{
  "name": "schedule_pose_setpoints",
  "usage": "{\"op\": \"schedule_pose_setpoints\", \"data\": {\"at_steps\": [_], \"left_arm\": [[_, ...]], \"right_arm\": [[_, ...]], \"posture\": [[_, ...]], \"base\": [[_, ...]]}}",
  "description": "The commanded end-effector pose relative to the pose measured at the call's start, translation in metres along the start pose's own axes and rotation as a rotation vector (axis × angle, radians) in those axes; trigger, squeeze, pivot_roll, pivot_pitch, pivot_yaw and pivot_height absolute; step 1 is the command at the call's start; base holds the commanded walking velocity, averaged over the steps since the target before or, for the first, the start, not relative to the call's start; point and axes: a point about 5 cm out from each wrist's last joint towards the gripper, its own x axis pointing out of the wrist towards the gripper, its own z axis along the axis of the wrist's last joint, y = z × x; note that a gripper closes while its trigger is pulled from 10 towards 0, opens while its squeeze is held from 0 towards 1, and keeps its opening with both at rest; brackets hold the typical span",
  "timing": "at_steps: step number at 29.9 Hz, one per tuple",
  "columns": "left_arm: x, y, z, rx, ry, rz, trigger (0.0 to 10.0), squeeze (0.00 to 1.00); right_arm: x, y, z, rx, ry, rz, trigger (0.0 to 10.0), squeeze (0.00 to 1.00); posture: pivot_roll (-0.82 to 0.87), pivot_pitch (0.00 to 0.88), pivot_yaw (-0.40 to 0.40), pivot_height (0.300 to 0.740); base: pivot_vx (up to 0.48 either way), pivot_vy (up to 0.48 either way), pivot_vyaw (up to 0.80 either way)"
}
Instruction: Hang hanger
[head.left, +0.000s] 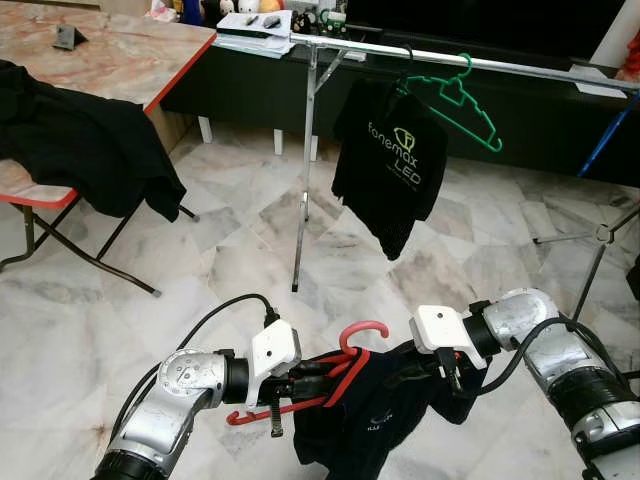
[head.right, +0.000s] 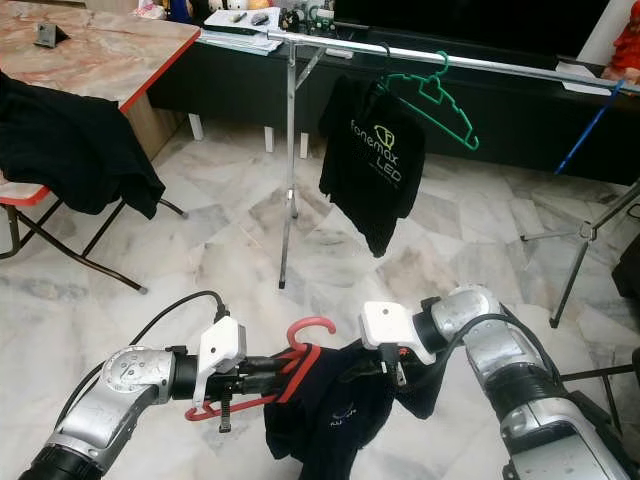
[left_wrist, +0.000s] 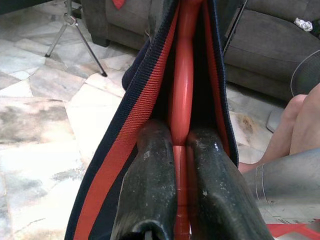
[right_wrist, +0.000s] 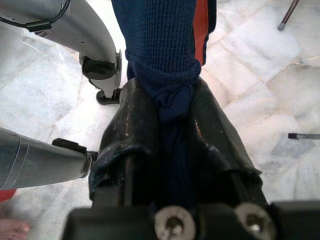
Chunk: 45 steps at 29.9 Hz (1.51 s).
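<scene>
A red hanger is held low in front of me, carrying a dark navy garment with red trim. My left gripper is shut on the hanger's red bar; in the left wrist view the bar runs between both black fingers. My right gripper is shut on a fold of the garment, whose knit fabric is bunched between its fingers. The silver clothes rail stands ahead, beyond both grippers.
On the rail hang a black printed T-shirt and an empty green hanger. A folding table with a black cloth stands to the left. A person's leg is close by. The floor is marble tile.
</scene>
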Motion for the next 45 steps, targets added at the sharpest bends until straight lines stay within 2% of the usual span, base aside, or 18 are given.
{"op": "schedule_pose_setpoints", "data": {"at_steps": [1,12,13,14,15,16,17,30,33,39,43,45], "left_arm": [[0.008,0.0,0.013,0.034,-0.047,-0.021,10.0,0.0],[0.009,0.0,0.012,0.034,-0.04,-0.021,10.0,0.0],[0.009,0.0,0.012,0.037,-0.035,-0.021,10.0,0.04],[0.009,0.001,0.011,0.04,-0.029,-0.02,10.0,0.1],[0.008,0.002,0.011,0.042,-0.022,-0.01,10.0,0.87],[0.008,0.002,0.011,0.042,-0.022,-0.01,10.0,0.87],[0.008,0.004,0.01,0.038,-0.011,-0.001,10.0,1.0],[0.001,0.003,0.007,0.028,0.013,-0.026,10.0,1.0],[-0.007,0.005,0.004,0.036,0.055,-0.036,10.0,1.0],[-0.019,0.008,0.0,0.038,0.095,-0.019,10.0,1.0],[-0.032,0.017,-0.001,0.048,0.114,0.066,10.0,1.0],[-0.043,0.026,-0.003,0.045,0.121,0.167,10.0,1.0]], "right_arm": [[0.002,0.0,0.003,-0.005,-0.044,-0.013,0.0,0.0],[0.005,0.001,0.0,0.002,-0.034,-0.013,0.0,0.0],[0.005,0.001,0.0,0.002,-0.034,-0.013,0.0,0.0],[0.005,0.002,0.0,0.002,-0.033,-0.013,0.0,0.0],[0.005,0.002,0.0,0.002,-0.032,-0.014,0.0,0.0],[0.005,0.002,0.0,0.002,-0.032,-0.014,0.0,0.0],[0.006,0.002,-0.001,0.003,-0.029,-0.016,0.0,0.0],[0.007,0.003,-0.009,0.0,0.041,-0.027,0.0,0.0],[0.006,0.006,-0.017,-0.002,0.106,-0.035,0.0,0.0],[0.006,0.008,-0.025,0.004,0.165,-0.048,0.0,0.0],[0.002,0.008,-0.033,-0.011,0.254,-0.071,0.0,0.0],[-0.004,0.006,-0.038,-0.032,0.328,-0.102,0.0,0.0]], "posture": [[-0.04,0.173,-0.078,0.74],[-0.04,0.151,-0.069,0.74],[-0.04,0.151,-0.069,0.74],[-0.04,0.151,-0.069,0.74],[-0.04,0.146,-0.067,0.74],[-0.04,0.146,-0.067,0.74],[-0.04,0.143,-0.067,0.74],[-0.03,0.137,-0.064,0.74],[-0.03,0.147,-0.066,0.74],[-0.03,0.157,-0.066,0.74],[-0.03,0.162,-0.066,0.74],[-0.03,0.162,-0.066,0.74]], "base": [[0.0,0.0,0.0],[0.0,0.0,0.0],[0.0,0.0,0.0],[0.0,0.0,0.0],[0.0,0.0,0.0],[0.0,0.0,0.0],[0.0,0.0,0.0],[0.0,0.0,0.0],[0.0,0.0,0.0],[0.0,0.0,0.0],[0.0,0.0,0.0],[0.0,0.0,0.0]]}}
